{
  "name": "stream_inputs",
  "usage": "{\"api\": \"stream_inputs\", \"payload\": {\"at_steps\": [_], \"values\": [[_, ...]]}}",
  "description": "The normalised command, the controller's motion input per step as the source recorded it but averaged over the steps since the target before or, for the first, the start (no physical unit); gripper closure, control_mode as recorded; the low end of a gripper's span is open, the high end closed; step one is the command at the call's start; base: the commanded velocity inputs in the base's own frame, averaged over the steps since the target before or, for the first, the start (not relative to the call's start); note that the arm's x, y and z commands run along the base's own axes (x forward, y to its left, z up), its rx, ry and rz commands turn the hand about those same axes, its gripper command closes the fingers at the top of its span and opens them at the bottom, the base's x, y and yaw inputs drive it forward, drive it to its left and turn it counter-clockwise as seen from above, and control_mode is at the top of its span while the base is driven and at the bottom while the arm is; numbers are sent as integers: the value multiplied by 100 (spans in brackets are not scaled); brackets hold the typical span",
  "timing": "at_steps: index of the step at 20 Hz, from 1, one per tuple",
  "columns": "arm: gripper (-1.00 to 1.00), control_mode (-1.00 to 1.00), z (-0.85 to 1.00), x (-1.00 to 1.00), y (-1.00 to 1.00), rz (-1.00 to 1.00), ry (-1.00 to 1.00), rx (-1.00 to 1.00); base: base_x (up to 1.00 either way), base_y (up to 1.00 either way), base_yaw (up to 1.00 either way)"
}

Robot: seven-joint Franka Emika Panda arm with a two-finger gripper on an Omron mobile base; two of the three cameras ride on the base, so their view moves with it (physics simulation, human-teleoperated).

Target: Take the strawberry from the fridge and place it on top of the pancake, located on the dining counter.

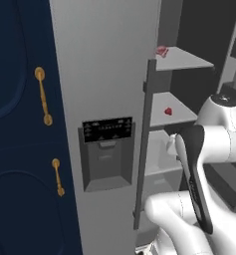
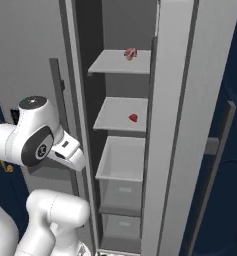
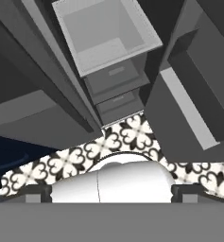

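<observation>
The fridge stands with its right-hand door swung open, grey inner shelves exposed. The strawberry rests on the middle shelf, toward its right side; a flatter pinkish-red meat-like piece lies on the shelf above. An open drawer bin sits just below the strawberry's shelf. The hand view looks steeply down past this bin to the patterned floor tiles. The gripper's jaws stand fully apart and hold nothing.

Judgement: the reach-in step has barely begun. The next move calls for raising and levelling the hand, then advancing it onto the middle shelf with the jaws straddling the strawberry, clear of the shelf edge and door.
</observation>
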Motion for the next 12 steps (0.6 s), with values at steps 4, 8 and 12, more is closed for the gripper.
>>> {"api": "stream_inputs", "payload": {"at_steps": [4, 8, 12], "values": [[-100, 100, 0, 0, 0, 0, 0, 0, 3, -46, 17], [-100, 100, 0, 0, 0, 0, 0, 0, 8, -54, 5], [-100, 100, 0, 0, 0, 0, 0, 0, 13, -21, 3]]}}
